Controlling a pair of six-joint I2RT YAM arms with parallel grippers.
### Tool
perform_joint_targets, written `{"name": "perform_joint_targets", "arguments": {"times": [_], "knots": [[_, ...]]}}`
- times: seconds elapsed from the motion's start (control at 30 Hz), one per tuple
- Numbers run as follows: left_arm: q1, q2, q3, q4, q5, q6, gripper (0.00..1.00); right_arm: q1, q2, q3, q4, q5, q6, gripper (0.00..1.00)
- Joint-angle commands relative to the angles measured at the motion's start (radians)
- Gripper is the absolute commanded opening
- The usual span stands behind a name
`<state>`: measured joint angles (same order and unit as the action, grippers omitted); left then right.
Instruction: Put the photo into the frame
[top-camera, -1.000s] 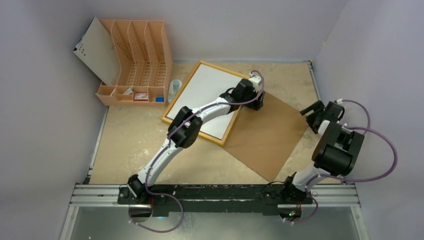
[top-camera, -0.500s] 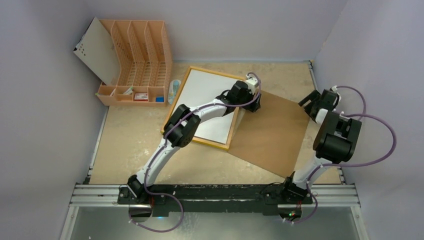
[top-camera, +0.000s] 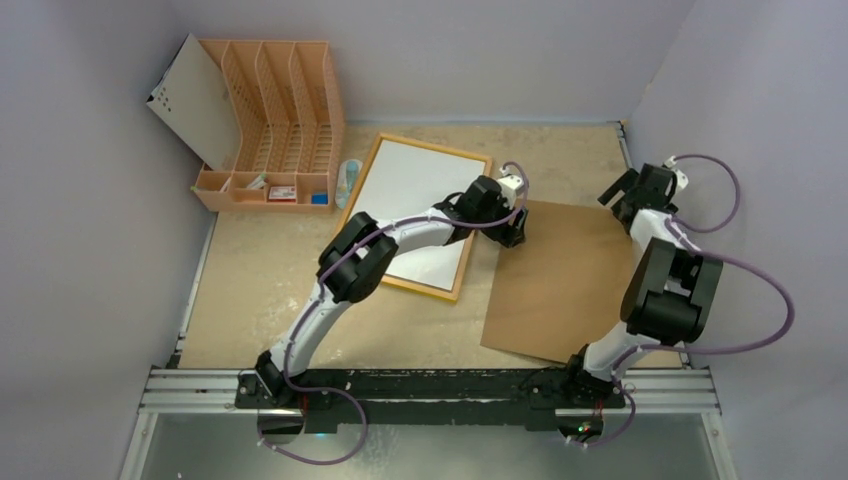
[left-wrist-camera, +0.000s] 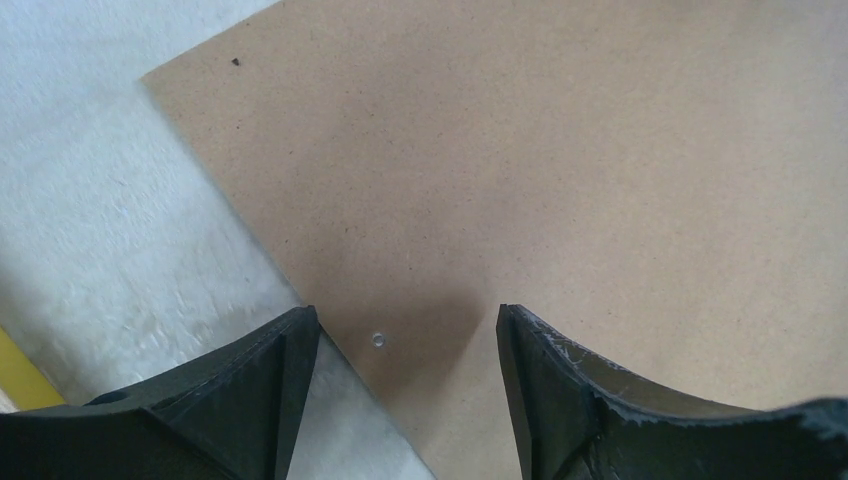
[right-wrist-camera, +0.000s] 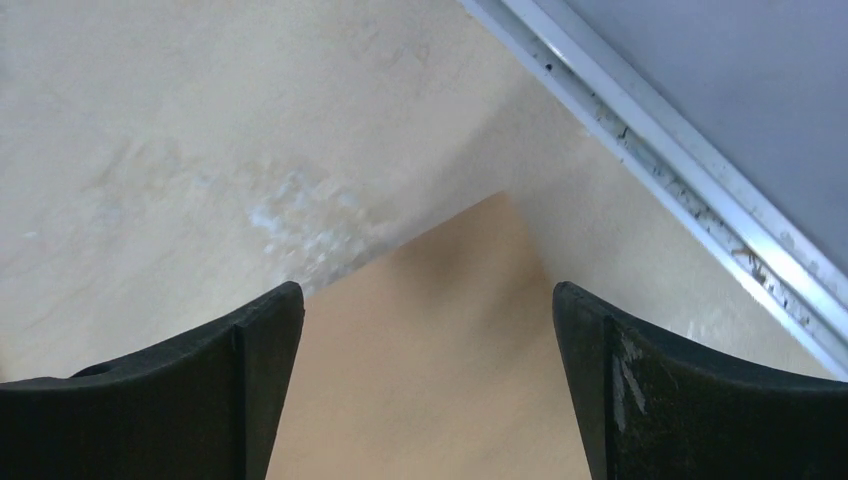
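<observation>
Both grippers spread and empty over the board, the frame left of it.
The large rectangular frame with a narrow yellow-orange rim (top-camera: 435, 146) lies flat at the top view's centre. It is filled by a thin white rectangular photo (top-camera: 410, 185) whose printed side cannot be seen, and the left arm hides its lower left part. The left gripper (top-camera: 508, 232), fingers apart and gripping nothing, hangs over the left corner of the flat brown backing board (top-camera: 565, 280). The right gripper (top-camera: 622, 195), wide apart and empty, is above its far corner.

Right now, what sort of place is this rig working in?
Probably an enclosed lab test cell, not a real office: plain grey walls box in the table, an aluminium rail runs along the near edge, and the orange file rack looks like a staged prop.
</observation>
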<state>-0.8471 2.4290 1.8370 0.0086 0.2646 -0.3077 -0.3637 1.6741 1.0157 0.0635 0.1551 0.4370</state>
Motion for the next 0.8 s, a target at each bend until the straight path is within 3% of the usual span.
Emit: {"name": "perform_joint_targets", "arguments": {"times": [0.0, 0.4, 0.77], "knots": [[-0.03, 0.001, -0.068, -0.281, -0.05, -0.08, 0.71, 0.029, -0.149, -0.006, -0.194, 0.056, 0.076, 0.98], [-0.053, -0.174, -0.253, -0.329, -0.131, -0.221, 0.76, -0.008, -0.343, -0.259, -0.345, 0.176, 0.14, 0.99], [-0.106, -0.212, -0.334, -0.321, -0.107, -0.346, 0.75, -0.073, -0.277, -0.27, -0.399, 0.061, 0.2, 0.99]]}}
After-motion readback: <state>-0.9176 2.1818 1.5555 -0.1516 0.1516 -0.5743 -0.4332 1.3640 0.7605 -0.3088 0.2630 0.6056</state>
